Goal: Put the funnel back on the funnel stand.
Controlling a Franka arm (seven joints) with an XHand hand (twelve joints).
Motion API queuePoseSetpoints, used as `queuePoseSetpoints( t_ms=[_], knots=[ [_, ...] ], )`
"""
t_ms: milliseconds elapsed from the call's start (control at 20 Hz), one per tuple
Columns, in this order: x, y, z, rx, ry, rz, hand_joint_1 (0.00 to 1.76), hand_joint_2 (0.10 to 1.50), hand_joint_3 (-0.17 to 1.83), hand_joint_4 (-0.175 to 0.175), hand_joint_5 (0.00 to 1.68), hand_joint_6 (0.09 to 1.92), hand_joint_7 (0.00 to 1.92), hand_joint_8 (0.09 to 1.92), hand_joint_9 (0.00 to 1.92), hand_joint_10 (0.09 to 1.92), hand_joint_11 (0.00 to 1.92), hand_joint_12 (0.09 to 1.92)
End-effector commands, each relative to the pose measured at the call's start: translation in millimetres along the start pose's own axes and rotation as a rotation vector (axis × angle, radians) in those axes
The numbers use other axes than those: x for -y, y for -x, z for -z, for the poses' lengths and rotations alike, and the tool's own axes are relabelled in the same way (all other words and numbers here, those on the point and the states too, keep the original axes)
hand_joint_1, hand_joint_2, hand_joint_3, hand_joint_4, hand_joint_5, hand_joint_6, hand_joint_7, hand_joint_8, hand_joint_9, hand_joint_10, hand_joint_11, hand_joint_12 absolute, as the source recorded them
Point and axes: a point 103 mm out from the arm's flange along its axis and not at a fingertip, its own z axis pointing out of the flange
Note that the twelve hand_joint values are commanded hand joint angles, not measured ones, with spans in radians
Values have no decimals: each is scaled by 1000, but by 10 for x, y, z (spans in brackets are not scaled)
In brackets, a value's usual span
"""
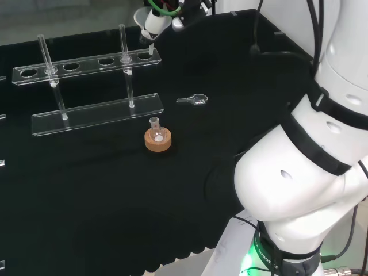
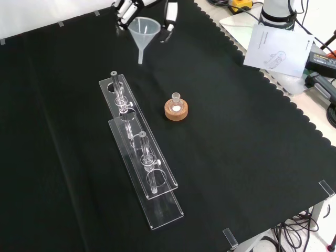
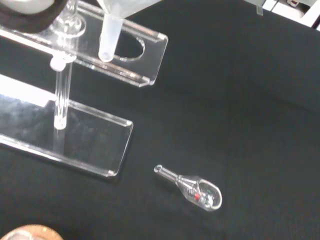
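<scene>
Even, bright overhead light falls on the black cloth (image 2: 252, 157), which soaks it up and shows almost no shadows. In the head view, the white arm links (image 1: 299, 172) near the camera glare almost to blank white, and a green glow shows at the arm's base (image 1: 251, 260). Highlights trace the edges of the clear funnel stand (image 2: 139, 157) in the front view. In the wrist view, the funnel (image 3: 112, 30) and a white part of the hand (image 3: 25, 7) are soft and out of focus, while a small glass scoop (image 3: 192, 187) on the cloth is sharper.
</scene>
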Motion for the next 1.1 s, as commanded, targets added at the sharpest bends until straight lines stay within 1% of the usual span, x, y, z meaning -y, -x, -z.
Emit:
queuePoseSetpoints(
  t_ms=[50, 300, 700, 950, 1100],
  knots=[
    [-396, 133, -40, 0, -15, 27, 815, 711, 499, -30, 633, 633, 817, 684, 1288, 321, 742, 1142],
    [-629, 182, -71, 3, -14, 36, 815, 710, 501, -30, 635, 638, 818, 685, 1286, 322, 743, 1143],
    [-954, 181, -181, 6, -35, 62, 815, 708, 503, -30, 634, 642, 818, 687, 1285, 324, 744, 1143],
    [-1117, 194, -287, 6, -56, 65, 815, 708, 504, -30, 634, 645, 817, 687, 1285, 325, 744, 1142],
    [-1148, 209, -351, 1, -68, 63, 815, 707, 505, -30, 635, 646, 816, 688, 1284, 326, 745, 1142]
  ],
)
